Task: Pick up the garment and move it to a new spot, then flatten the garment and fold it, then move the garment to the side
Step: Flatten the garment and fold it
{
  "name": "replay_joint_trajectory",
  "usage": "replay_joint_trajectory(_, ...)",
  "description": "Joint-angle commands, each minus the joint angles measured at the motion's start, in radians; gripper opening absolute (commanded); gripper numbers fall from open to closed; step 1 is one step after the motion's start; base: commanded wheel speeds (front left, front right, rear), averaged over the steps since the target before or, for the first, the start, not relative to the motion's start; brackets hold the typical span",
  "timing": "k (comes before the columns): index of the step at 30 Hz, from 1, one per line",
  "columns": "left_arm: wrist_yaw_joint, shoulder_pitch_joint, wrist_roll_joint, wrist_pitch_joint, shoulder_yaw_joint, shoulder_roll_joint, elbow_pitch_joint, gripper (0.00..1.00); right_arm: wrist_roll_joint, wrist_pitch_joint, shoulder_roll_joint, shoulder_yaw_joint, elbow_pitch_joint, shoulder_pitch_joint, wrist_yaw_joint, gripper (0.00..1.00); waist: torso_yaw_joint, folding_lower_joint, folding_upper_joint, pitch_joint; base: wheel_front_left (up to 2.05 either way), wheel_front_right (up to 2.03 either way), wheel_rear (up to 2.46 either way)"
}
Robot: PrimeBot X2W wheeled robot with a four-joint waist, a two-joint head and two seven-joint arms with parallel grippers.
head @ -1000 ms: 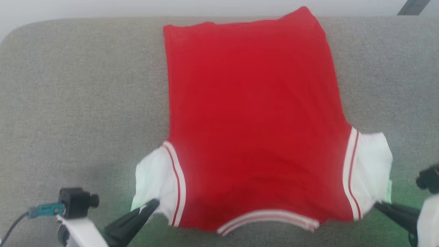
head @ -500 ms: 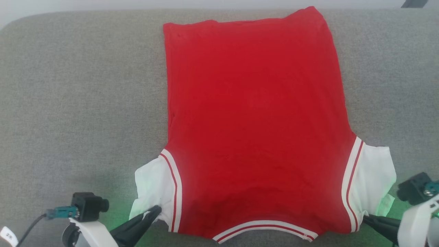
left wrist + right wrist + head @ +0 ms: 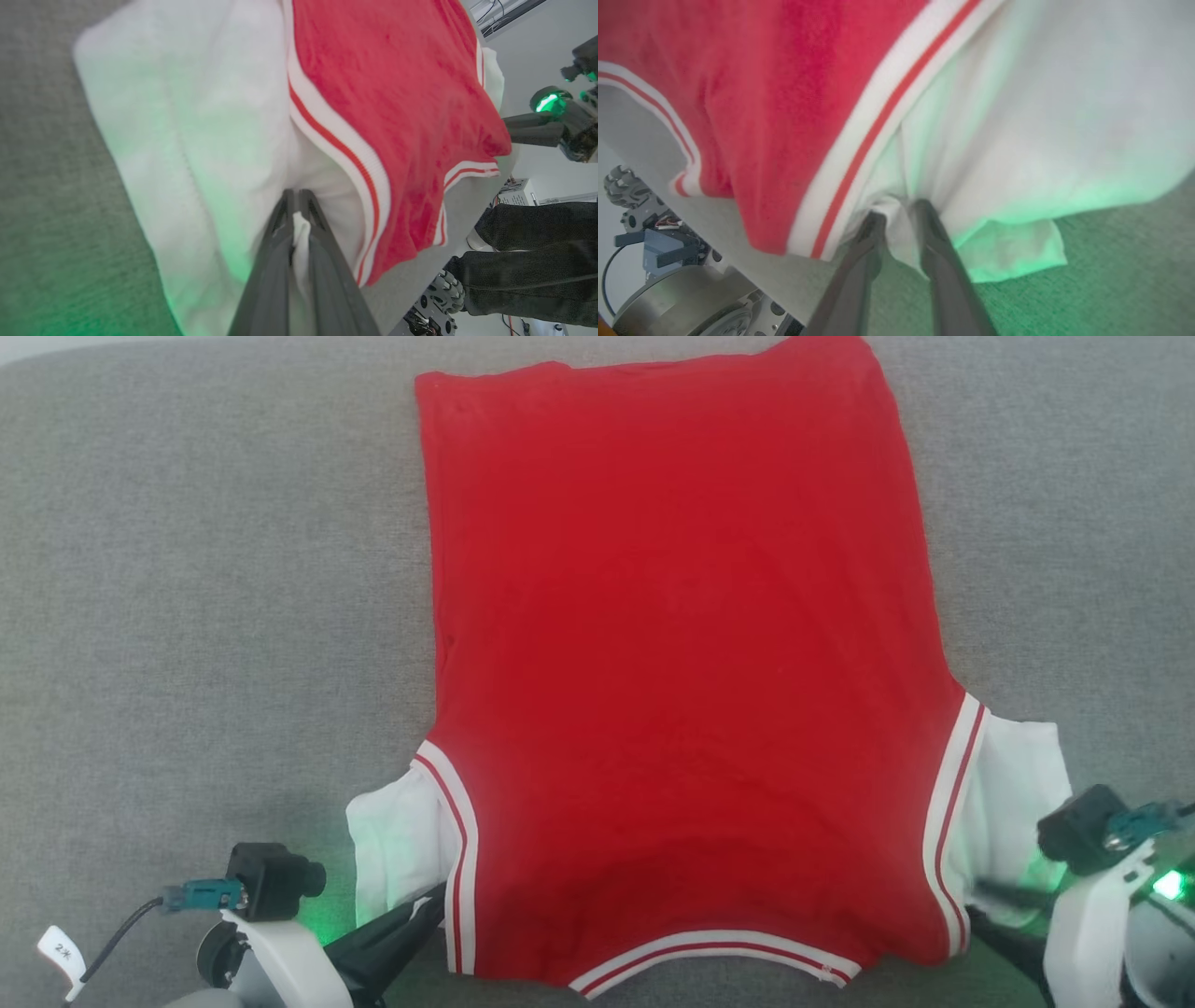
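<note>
The garment [image 3: 681, 663] lies spread flat on the grey cushion, red body stretching away from me, striped collar at the near edge, white sleeves to either side. My left gripper [image 3: 425, 910] is shut on the white left sleeve; in the left wrist view the left gripper [image 3: 296, 205] pinches a fold of that sleeve beside the red garment [image 3: 397, 93]. My right gripper [image 3: 976, 896] is at the right sleeve. In the right wrist view the right gripper [image 3: 899, 210] has its jaws parted, with white fabric of the garment [image 3: 738, 70] lying loosely between them.
The grey cushion [image 3: 187, 616] spreads wide on both sides of the shirt; its front edge runs just below the collar. A person's dark-trousered legs [image 3: 537, 261] stand beyond that edge. The robot's wheeled base [image 3: 668, 298] sits below the edge.
The head camera has tilted, shifting the whole picture. The right gripper's jaws have parted at the right sleeve. The left gripper keeps its hold on the left sleeve.
</note>
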Motion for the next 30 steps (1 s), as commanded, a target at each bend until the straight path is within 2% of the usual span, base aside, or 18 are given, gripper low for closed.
replay_joint_trajectory(1, 0.005, -0.002, -0.008, 0.005, -0.003, -0.015, 0.009, 0.0, 0.001, 0.009, -0.005, -0.028, -0.001, 0.003, -0.012, 1.0, -0.002, 0.0, -0.0001, 0.0, 0.0, 0.0, 0.0)
replay_joint_trajectory(5, 0.005, 0.01, 0.007, 0.003, 0.026, -0.01, -0.015, 0.0, 0.066, 0.076, -0.053, -0.145, -0.144, 0.048, -0.007, 1.0, 0.004, 0.0, -0.0001, 0.001, 0.0, 0.0, 0.0)
replay_joint_trajectory(9, 0.004, 0.018, 0.033, 0.003, 0.055, -0.01, -0.044, 0.0, 0.145, 0.186, -0.103, -0.308, -0.266, 0.017, -0.007, 1.0, 0.026, 0.0, -0.0001, 0.012, 0.0, 0.0, 0.0)
replay_joint_trajectory(12, 0.004, -0.003, 0.056, 0.003, 0.047, -0.02, -0.061, 0.0, 0.156, 0.251, -0.116, -0.396, -0.267, -0.093, -0.007, 1.0, 0.055, 0.0, -0.0001, 0.03, 0.0, 0.0, 0.0)
replay_joint_trajectory(14, 0.004, -0.011, 0.056, 0.003, 0.041, -0.025, -0.065, 0.0, 0.144, 0.264, -0.106, -0.412, -0.241, -0.145, -0.007, 1.0, 0.066, 0.0, -0.0001, 0.037, 0.0, 0.0, 0.0)
replay_joint_trajectory(18, 0.004, -0.06, 0.073, 0.003, 0.003, -0.057, -0.072, 0.0, 0.103, 0.331, -0.042, -0.376, -0.094, -0.389, -0.007, 1.0, 0.117, 0.0, -0.0001, 0.075, 0.0, 0.0, 0.0)
replay_joint_trajectory(23, 0.004, -0.131, 0.069, 0.003, -0.032, -0.094, -0.068, 0.0, -0.036, 0.417, 0.033, -0.28, 0.148, -0.696, -0.007, 1.0, 0.179, 0.0, -0.0001, 0.141, 0.0, 0.0, 0.0)
replay_joint_trajectory(25, 0.004, -0.154, 0.069, 0.003, -0.044, -0.109, -0.065, 0.0, -0.099, 0.437, 0.049, -0.239, 0.234, -0.791, -0.007, 1.0, 0.205, 0.0, -0.0001, 0.17, 0.0, 0.0, 0.0)
replay_joint_trajectory(30, 0.006, -0.19, 0.06, 0.004, -0.056, -0.139, -0.055, 0.0, -0.204, 0.471, 0.117, -0.209, 0.448, -0.977, -0.007, 1.0, 0.247, 0.0, -0.0001, 0.234, 0.0, 0.0, 0.0)
